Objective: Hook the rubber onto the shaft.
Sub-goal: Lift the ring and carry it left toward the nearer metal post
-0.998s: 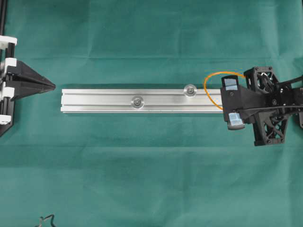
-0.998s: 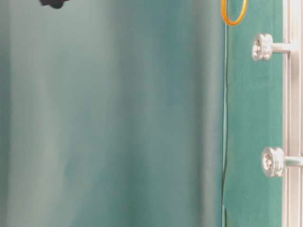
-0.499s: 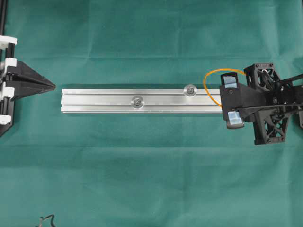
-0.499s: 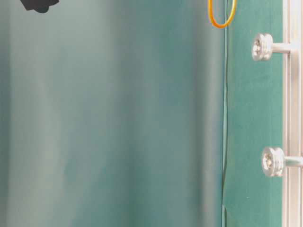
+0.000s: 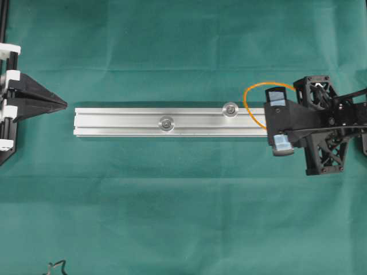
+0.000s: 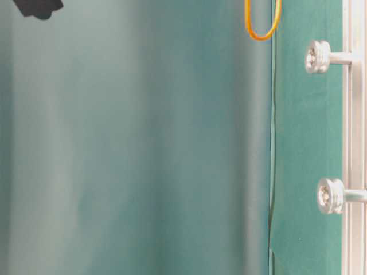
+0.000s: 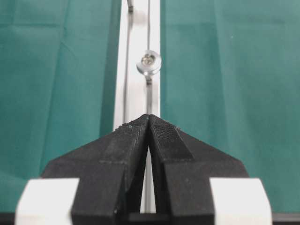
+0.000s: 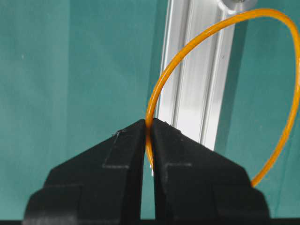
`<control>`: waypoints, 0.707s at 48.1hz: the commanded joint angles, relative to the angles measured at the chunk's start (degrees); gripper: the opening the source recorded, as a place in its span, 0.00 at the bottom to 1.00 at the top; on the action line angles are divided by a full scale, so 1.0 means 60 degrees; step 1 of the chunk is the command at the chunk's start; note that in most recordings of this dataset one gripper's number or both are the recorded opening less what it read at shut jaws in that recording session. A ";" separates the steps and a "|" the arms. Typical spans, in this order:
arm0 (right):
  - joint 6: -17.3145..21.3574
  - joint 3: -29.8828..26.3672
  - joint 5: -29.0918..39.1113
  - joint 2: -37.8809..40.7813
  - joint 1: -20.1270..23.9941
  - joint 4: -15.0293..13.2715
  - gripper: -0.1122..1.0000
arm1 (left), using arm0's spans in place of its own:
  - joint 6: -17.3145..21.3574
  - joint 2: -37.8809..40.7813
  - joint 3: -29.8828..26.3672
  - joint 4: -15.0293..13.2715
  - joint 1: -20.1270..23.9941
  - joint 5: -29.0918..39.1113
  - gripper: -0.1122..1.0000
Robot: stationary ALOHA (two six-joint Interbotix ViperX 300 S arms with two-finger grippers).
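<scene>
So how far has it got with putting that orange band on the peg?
Done: the right gripper has picked up the rubber band and pinches it shut, the loop hanging free. In hand: it holds the band over the right end of the aluminium rail, short of the nearest peg. Left: slipping the loop over a peg; neither carries it yet. The left gripper waits shut off the rail's left end.

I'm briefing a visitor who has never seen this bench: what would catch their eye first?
The orange rubber band, a bright loop pinched in the right pincer at the rail's right end. Next, the long aluminium rail lying across the green cloth, with two round silver shafts standing on it.
</scene>
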 commanded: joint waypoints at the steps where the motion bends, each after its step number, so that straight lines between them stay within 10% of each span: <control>1: 0.0000 -0.0410 -0.0044 0.0117 0.0015 -0.0103 0.16 | 0.0015 0.0059 -0.0308 0.0015 0.0029 -0.0088 0.10; 34: -0.0029 -0.2461 -0.0234 0.2139 -0.0176 -0.0425 0.16 | 0.0000 0.0059 -0.0293 0.0029 0.0029 -0.0088 0.10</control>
